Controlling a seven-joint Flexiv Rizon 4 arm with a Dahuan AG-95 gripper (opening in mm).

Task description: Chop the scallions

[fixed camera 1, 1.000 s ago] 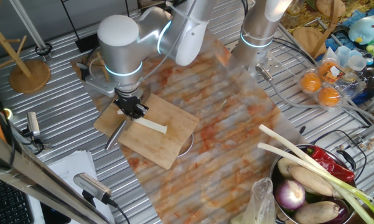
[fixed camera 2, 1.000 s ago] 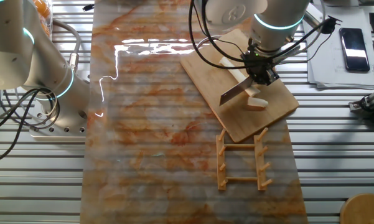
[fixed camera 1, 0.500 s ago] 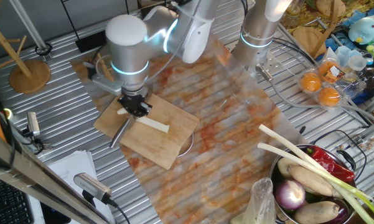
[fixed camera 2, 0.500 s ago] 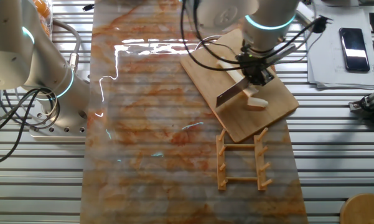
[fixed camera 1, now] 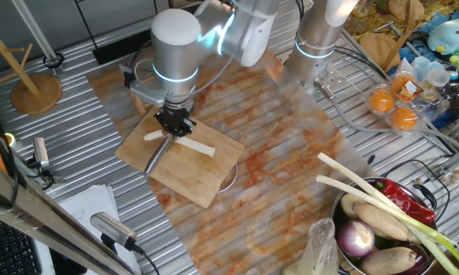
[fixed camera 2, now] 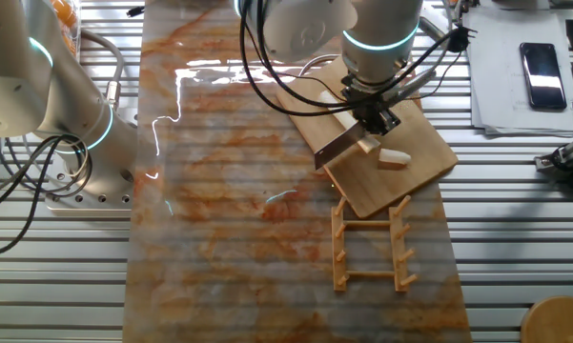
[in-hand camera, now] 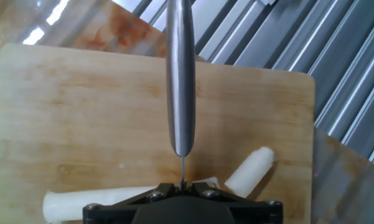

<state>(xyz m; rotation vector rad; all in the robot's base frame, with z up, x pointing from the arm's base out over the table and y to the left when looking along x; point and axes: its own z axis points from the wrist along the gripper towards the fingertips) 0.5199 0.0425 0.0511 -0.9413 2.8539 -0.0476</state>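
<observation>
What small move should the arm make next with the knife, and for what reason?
Probably draw the knife back toward its handle, in a sawing stroke. The pincer holds it above the cutting board, and the scallion lies across under it, with one short piece already cut off beside it. The long stalk remains uncut.

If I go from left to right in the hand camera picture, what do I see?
Long scallion piece → knife blade held by the tool → short scallion piece → ridged metal table. All but the table sit over the wooden cutting board.
</observation>
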